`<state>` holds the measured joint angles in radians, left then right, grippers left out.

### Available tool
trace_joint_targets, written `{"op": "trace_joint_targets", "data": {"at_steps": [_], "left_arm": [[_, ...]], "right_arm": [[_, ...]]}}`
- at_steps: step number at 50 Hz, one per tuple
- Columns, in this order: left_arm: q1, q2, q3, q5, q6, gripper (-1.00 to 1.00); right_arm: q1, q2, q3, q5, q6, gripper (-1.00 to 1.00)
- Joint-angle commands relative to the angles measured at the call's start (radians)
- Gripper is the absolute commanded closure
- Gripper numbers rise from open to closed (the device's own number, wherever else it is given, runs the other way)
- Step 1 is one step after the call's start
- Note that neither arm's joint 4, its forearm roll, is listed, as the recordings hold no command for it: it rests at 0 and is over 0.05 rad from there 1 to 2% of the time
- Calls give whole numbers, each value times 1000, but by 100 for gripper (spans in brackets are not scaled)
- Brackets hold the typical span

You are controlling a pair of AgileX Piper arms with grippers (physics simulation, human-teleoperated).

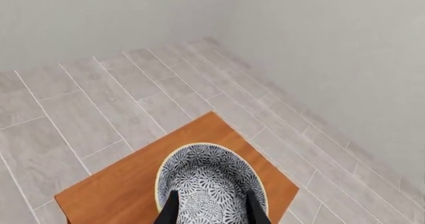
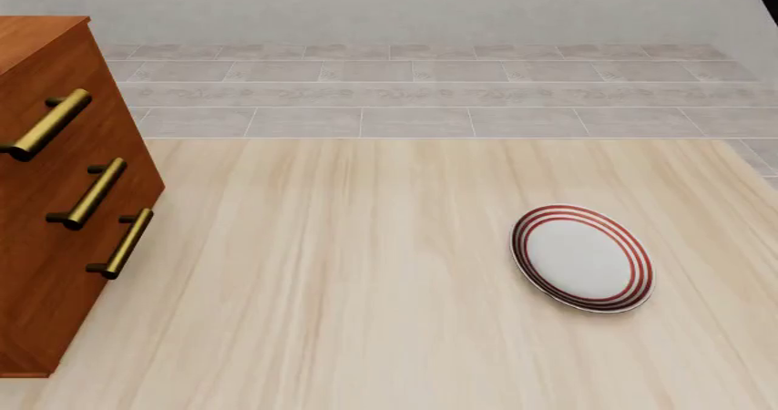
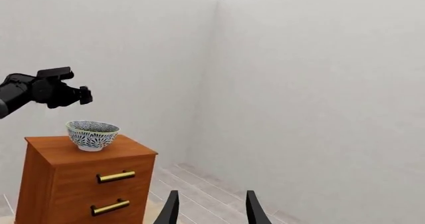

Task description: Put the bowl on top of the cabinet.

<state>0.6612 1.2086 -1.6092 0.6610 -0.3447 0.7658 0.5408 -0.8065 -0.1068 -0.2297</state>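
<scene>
The blue-and-white floral bowl (image 1: 209,181) stands upright on the top of the reddish-brown cabinet (image 1: 113,191). In the right wrist view the bowl (image 3: 92,133) sits near the middle of the cabinet (image 3: 73,184) top, with the black left arm (image 3: 47,92) hovering above it, apart from it. My left gripper (image 1: 212,196) is open over the bowl, gripping nothing. My right gripper (image 3: 212,196) is open and empty, raised and facing the cabinet from a distance. The front view shows only the cabinet's front (image 2: 55,210) with brass handles and a corner of its top; the bowl is out of frame.
A flat white plate with red rings (image 2: 581,258) lies on the pale wooden table (image 2: 341,282) at the right. The cabinet fills the table's left side. Grey tiled floor and white walls lie beyond.
</scene>
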Motion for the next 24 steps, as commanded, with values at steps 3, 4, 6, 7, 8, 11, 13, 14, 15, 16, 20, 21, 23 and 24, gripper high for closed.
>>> {"op": "trace_joint_targets", "data": {"at_steps": [3, 4, 6, 7, 8, 11, 13, 14, 15, 16, 20, 21, 23, 24], "left_arm": [[-13, -4, -58, 23, 1, -100], [-13, -4, -58, 23, 1, -100], [-15, -5, -64, 26, 0, -100], [-18, -4, -66, 26, 0, -100], [-19, -3, -72, 29, 1, -100], [-20, 1, -91, 37, -5, -100], [-20, 1, -100, 40, -4, -100], [-22, 1, -104, 42, -4, -100], [-25, 0, -109, 45, -6, -100], [-27, -2, -113, 46, -4, -100], [-37, -5, -124, 50, -1, -100], [-38, -5, -125, 52, -1, -100], [-42, -6, -130, 54, 0, -100], [-42, -6, -130, 54, 0, -100]], "right_arm": [[3, 15, 3, -16, -3, -100], [3, 15, 3, -17, -3, -100], [4, 23, 5, -27, -2, -100], [4, 27, 6, -31, -2, -100], [4, 30, 7, -36, -3, -100], [3, 36, 8, -44, -2, -100], [3, 36, 8, -45, -2, -100], [3, 36, 8, -44, -1, -100], [2, 35, 7, -43, 0, -100], [1, 35, 8, -44, -1, -100], [0, 34, 8, -44, 2, -100], [0, 34, 8, -44, 2, -100], [1, 34, 8, -44, 3, -100], [1, 34, 8, -44, 3, -100]]}}
